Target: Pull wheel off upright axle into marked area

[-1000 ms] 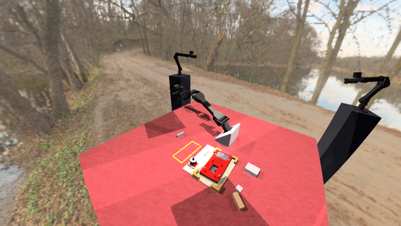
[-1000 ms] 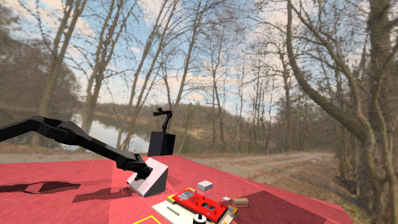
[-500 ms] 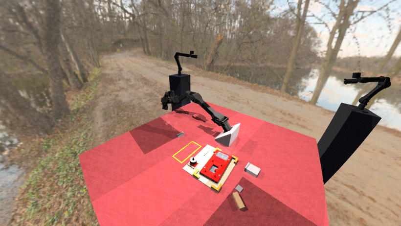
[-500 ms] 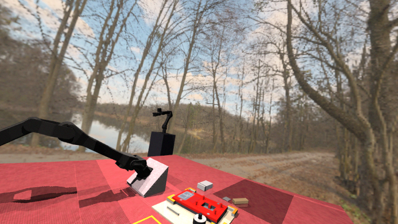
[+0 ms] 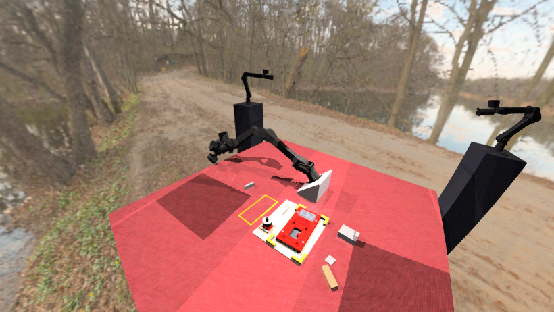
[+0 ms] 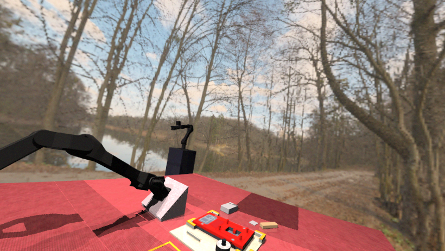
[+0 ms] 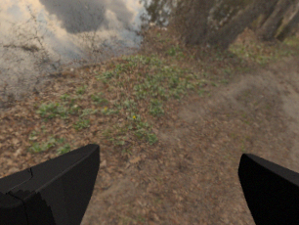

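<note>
One step in hand, judging from the layout: the approach, not yet the grasp. Reaches out past the far left edge of the tabletop (image 5: 163, 248), end effector (image 5: 217, 148) hanging over bare ground well apart from everything to be handled. Shows only leaf litter and dirt between the two dark fingers in the wrist view, so spread partway and holding nothing. Sits untouched on its upright axle, the wheel (image 5: 267, 221), at the near-left corner of the white base plate (image 5: 308, 244), just beside the red block (image 5: 298, 230). Lies just beyond it, the yellow-outlined marked area (image 5: 257, 209), with nothing inside.

Calls next for swinging back over the tabletop, turning the wrist to face down, and lining up above the wheel with the fingers either side of it. Needs a straight descent so neither finger clips the red block or the plate's yellow corner brackets (image 5: 270, 242). Then closing, a vertical pull along the axle, and a short carry to the outline.
</note>
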